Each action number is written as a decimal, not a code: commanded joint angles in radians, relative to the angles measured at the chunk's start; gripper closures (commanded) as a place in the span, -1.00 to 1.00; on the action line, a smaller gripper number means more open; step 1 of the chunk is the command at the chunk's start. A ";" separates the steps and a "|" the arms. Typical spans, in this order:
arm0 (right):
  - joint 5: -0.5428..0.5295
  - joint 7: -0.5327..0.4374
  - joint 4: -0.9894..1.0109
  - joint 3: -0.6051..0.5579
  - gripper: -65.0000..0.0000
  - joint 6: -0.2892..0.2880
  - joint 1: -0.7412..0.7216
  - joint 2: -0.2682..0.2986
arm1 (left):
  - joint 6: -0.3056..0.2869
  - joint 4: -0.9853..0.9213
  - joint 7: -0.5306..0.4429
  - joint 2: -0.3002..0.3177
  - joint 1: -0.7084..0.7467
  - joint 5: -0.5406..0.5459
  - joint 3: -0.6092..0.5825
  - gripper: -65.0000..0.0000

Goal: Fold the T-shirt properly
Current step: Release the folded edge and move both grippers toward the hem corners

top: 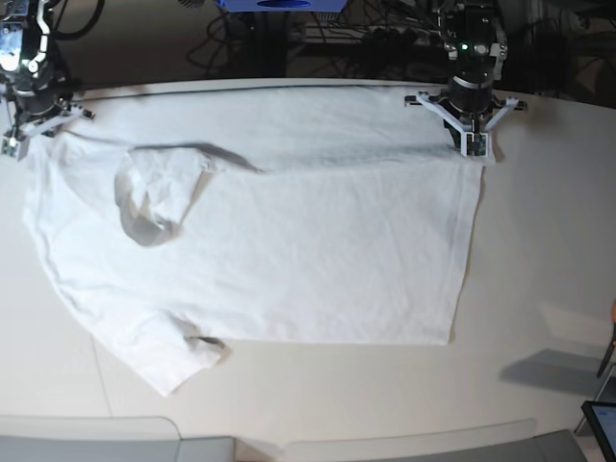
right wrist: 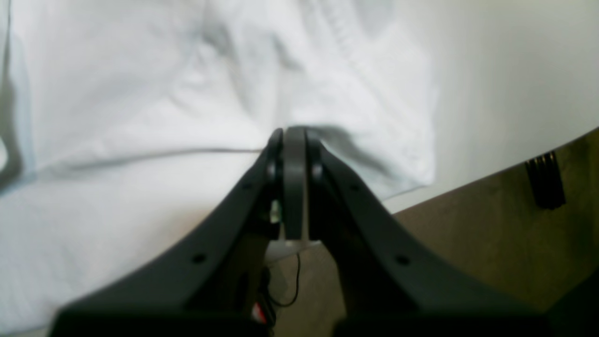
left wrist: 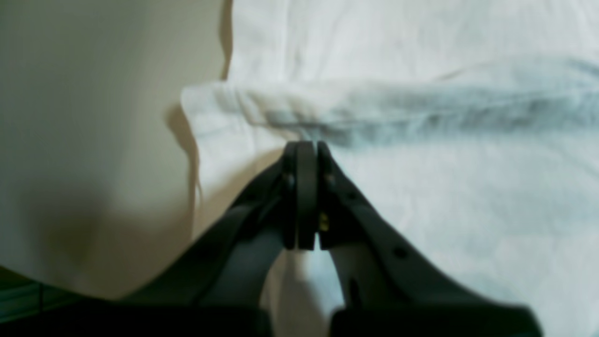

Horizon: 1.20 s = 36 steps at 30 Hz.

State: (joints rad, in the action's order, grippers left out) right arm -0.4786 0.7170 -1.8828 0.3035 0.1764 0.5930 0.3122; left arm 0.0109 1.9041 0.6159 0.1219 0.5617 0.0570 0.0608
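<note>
At the table's far edge — both pincers clamped on the T-shirt.

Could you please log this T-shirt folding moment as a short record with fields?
garment: white T-shirt, spread on the table, far edge folded over
collar: towards the base view's left
left gripper: shut, pinching the far corner at the shirt's bottom hem
right gripper: shut on the far edge at the shoulder end
near sleeve: flat, untouched
</note>
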 commanded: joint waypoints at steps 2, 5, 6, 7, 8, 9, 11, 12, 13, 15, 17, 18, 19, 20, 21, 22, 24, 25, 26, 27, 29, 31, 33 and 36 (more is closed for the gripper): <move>0.005 -0.020 -0.047 0.033 0.97 0.002 -0.002 0.014 | 0.005 0.022 -0.015 0.005 -0.009 -0.003 0.007 1.00; 0.004 -0.018 -0.065 0.056 0.97 0.002 -0.002 0.014 | 0.005 0.073 -0.015 0.005 -0.010 -0.003 0.007 1.00; 0.004 -0.018 -0.067 0.062 0.97 0.002 -0.003 0.015 | 0.005 0.090 -0.015 0.005 -0.010 -0.003 0.007 1.00; 0.004 -0.021 -0.070 0.066 0.97 0.001 -0.009 0.017 | 0.005 0.105 -0.015 0.005 -0.010 -0.003 0.007 1.00; 0.004 -0.023 -0.070 0.067 0.97 -0.001 -0.023 0.017 | 0.005 0.108 -0.015 0.005 -0.013 -0.003 0.014 1.00; 0.004 -0.023 -0.070 0.067 0.97 -0.002 -0.043 0.018 | 0.005 0.108 -0.015 0.005 -0.018 0.001 0.032 1.00; 0.004 -0.023 -0.070 0.067 0.96 -0.002 -0.081 0.020 | 0.005 0.104 -0.015 0.003 -0.055 0.005 0.066 1.00; 0.004 -0.021 -0.070 0.067 0.96 -0.002 -0.106 0.020 | 0.005 0.102 -0.015 0.002 -0.070 0.005 0.081 1.00; 0.004 -0.021 -0.070 0.067 0.95 -0.002 -0.133 0.021 | 0.005 0.101 -0.015 0.002 -0.087 0.005 0.096 1.00; 0.004 -0.020 -0.067 0.064 0.94 -0.004 -0.189 0.046 | 0.005 0.105 -0.015 0.003 -0.113 0.005 0.129 1.00; 0.004 -0.004 -0.059 0.062 0.88 -0.004 -0.262 0.058 | 0.005 0.101 -0.014 0.003 -0.164 0.001 0.161 1.00; 0.004 0.017 -0.048 0.062 0.81 -0.004 -0.299 0.058 | 0.005 0.090 -0.014 0.003 -0.187 -0.006 0.169 1.00; 0.004 0.046 -0.034 0.062 0.73 -0.004 -0.351 0.058 | 0.005 0.077 -0.014 0.005 -0.213 -0.006 0.181 1.00; 0.005 0.071 -0.019 0.061 0.67 -0.004 -0.396 0.060 | 0.005 0.068 -0.014 0.006 -0.237 -0.007 0.184 0.99; 0.005 0.099 0.004 0.061 0.61 -0.004 -0.448 0.061 | 0.005 0.054 -0.014 0.014 -0.269 -0.012 0.184 0.99; 0.005 0.123 0.025 0.059 0.57 -0.004 -0.488 0.064 | 0.005 0.041 -0.014 0.029 -0.292 -0.024 0.181 0.98; 0.005 0.158 0.078 0.039 0.54 -0.004 -0.578 0.064 | 0.005 -0.004 -0.014 0.049 -0.340 -0.064 0.170 0.98; 0.005 0.163 0.114 0.026 0.55 -0.004 -0.617 0.071 | 0.005 -0.031 -0.014 0.051 -0.369 -0.095 0.162 0.98; 0.005 0.163 0.153 0.013 0.55 -0.004 -0.647 0.089 | 0.005 -0.065 -0.014 0.052 -0.397 -0.125 0.155 0.98; 0.005 0.161 0.194 -0.008 0.54 -0.005 -0.680 0.101 | 0.005 -0.097 -0.014 0.052 -0.423 -0.159 0.149 0.98; 0.001 0.151 0.272 -0.046 0.53 -0.022 -0.747 0.120 | 0.005 -0.148 -0.014 0.051 -0.458 -0.214 0.147 0.98; -0.001 0.137 0.357 -0.059 0.53 -0.099 -0.812 0.133 | 0.005 -0.189 -0.014 0.049 -0.486 -0.248 0.147 0.98; -0.001 0.141 0.437 -0.057 0.53 -0.203 -0.873 0.137 | 0.005 -0.216 -0.014 0.052 -0.503 -0.250 0.150 0.98; -0.001 0.141 0.558 -0.057 0.53 -0.331 -0.954 0.138 | 0.005 -0.248 -0.014 0.055 -0.529 -0.250 0.156 0.98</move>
State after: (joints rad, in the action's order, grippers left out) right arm -0.4736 0.8780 -1.3075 0.2413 -0.1616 -0.3393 0.4313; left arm 0.0044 1.6371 0.6270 0.1654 0.0486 -0.1829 0.2161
